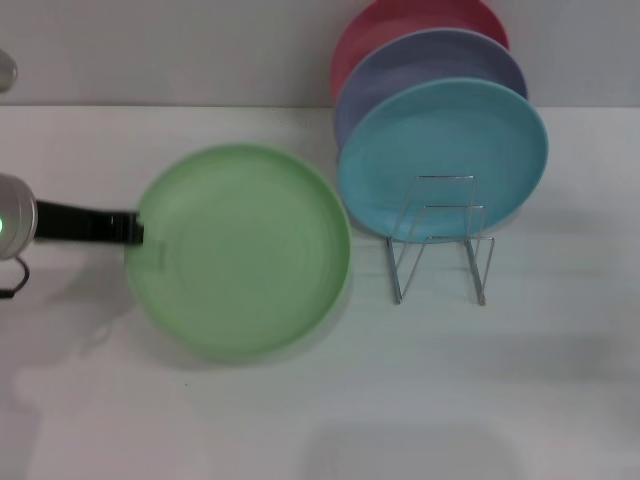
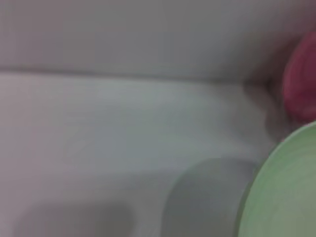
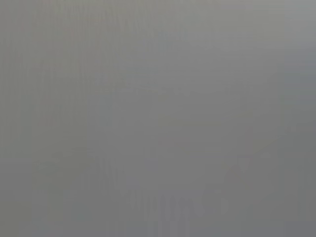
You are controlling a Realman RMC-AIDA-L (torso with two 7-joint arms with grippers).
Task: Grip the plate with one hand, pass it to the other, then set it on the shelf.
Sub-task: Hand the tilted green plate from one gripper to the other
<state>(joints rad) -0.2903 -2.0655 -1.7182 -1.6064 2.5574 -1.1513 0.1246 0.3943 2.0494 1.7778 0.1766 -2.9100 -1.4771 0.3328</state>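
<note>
The light green plate (image 1: 240, 250) is at the middle left of the head view, face up, with a soft shadow below its near edge. My left gripper (image 1: 135, 230), slim and black with a green light at the wrist, reaches in from the left and is shut on the plate's left rim. The plate's edge also shows in the left wrist view (image 2: 281, 197). The silver wire shelf (image 1: 440, 245) stands to the right of the plate. My right gripper is out of view; the right wrist view shows only a plain grey surface.
A turquoise plate (image 1: 445, 155), a lavender plate (image 1: 440, 60) and a red plate (image 1: 400, 25) lean in a row at the shelf's back part. The red plate also shows in the left wrist view (image 2: 301, 84). A white table (image 1: 400, 400) lies below, with a wall behind.
</note>
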